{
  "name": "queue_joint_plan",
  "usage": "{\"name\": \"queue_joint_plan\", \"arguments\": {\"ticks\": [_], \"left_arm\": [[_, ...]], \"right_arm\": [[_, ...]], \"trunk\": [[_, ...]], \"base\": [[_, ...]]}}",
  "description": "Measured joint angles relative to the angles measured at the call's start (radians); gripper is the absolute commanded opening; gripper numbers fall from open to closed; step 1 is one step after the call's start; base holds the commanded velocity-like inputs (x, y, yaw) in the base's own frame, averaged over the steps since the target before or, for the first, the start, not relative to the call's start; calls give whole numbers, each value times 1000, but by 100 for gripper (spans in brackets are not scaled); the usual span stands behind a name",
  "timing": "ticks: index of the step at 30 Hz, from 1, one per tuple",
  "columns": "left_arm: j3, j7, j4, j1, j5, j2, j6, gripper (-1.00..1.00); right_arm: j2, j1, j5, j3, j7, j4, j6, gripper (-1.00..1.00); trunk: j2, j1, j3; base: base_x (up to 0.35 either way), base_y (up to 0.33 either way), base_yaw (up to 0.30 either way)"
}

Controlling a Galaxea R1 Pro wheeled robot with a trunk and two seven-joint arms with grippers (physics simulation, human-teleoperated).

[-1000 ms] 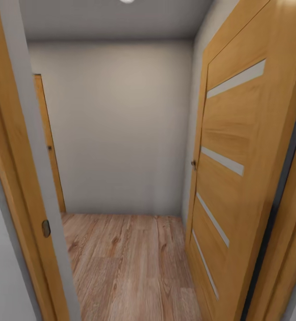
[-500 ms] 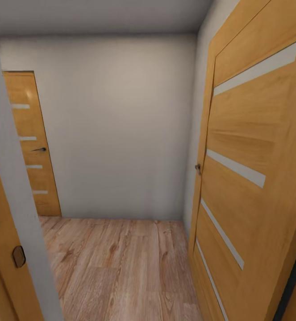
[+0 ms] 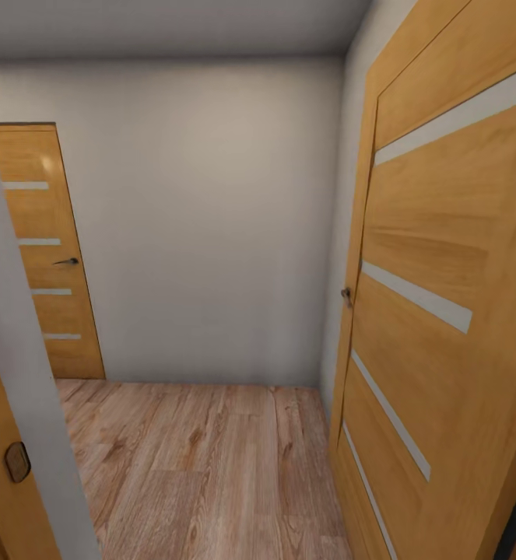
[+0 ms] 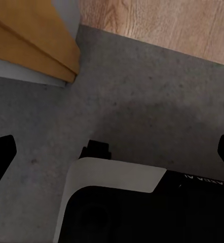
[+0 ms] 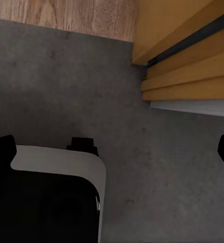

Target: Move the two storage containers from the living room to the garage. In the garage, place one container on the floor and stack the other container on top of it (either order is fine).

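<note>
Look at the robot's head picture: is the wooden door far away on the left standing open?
No, the far door sits shut flat in the white wall, its handle toward the room.

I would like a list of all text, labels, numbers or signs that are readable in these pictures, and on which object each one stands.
Small white lettering on the robot's black base, left wrist view: upside down and too blurred to read.
Open door, far door, wall, wood floor, concrete floor: no text, numbers or signs.

Open door [image 3: 444, 295] beside bare plank floor [image 3: 211, 467]
</note>
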Motion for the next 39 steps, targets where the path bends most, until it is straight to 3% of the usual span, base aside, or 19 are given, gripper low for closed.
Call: {"name": "queue_joint_plan", "arguments": {"ticks": [17, 39], "left_arm": [[0, 1, 0, 0, 4, 2, -3, 100], [0, 1, 0, 0, 5, 3, 8, 100]], "right_arm": [[-1, 0, 0, 0, 0, 0, 0, 100], [-2, 0, 1, 1, 0, 0, 1, 100]], "trunk": [[0, 0, 0], [0, -1, 0]], "base": [[0, -67, 0], [306, 0, 0]]}}
